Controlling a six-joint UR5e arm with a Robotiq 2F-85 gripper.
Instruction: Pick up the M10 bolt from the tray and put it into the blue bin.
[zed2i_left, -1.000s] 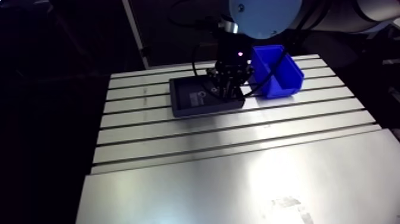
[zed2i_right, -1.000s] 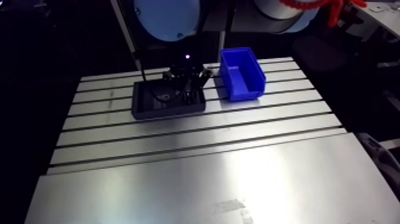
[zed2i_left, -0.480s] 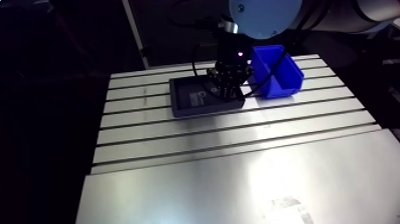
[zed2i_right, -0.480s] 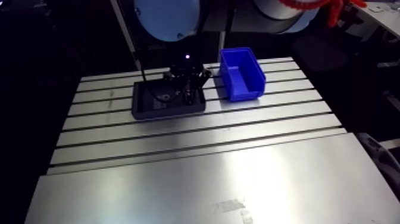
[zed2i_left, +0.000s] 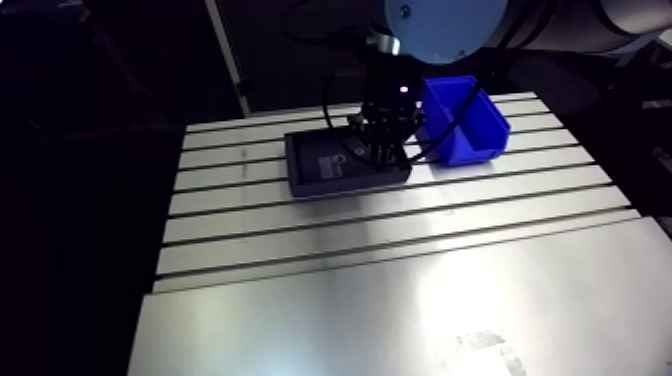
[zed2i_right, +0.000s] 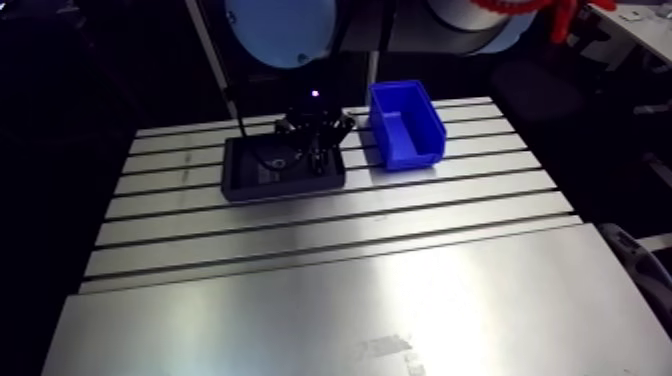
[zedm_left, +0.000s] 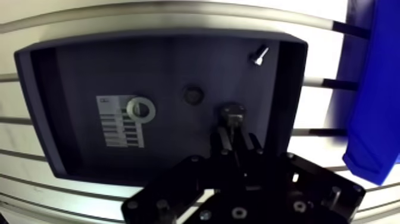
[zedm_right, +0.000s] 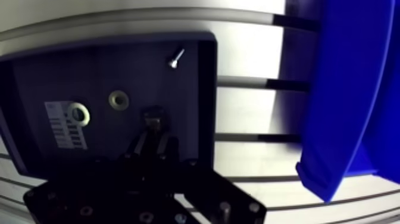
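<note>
Inside the tray (zedm_left: 83, 71), near its wall beside the blue bin (zedm_left: 372, 107), the claw (zedm_left: 231, 128) pinches the M10 bolt (zedm_left: 231, 112).

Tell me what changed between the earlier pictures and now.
Hardly anything. In the arm view the gripper hangs over the same end of the tray, the end nearest the blue bin, at most a touch higher than before. Tray and bin have not moved. The wrist view now shows it shut on the M10 bolt; whether that grip is new cannot be told.

Slotted aluminium table (zed2i_right: 330, 290) — dark tray (zed2i_right: 240, 185), blue bin (zed2i_right: 405, 125) beside
</note>
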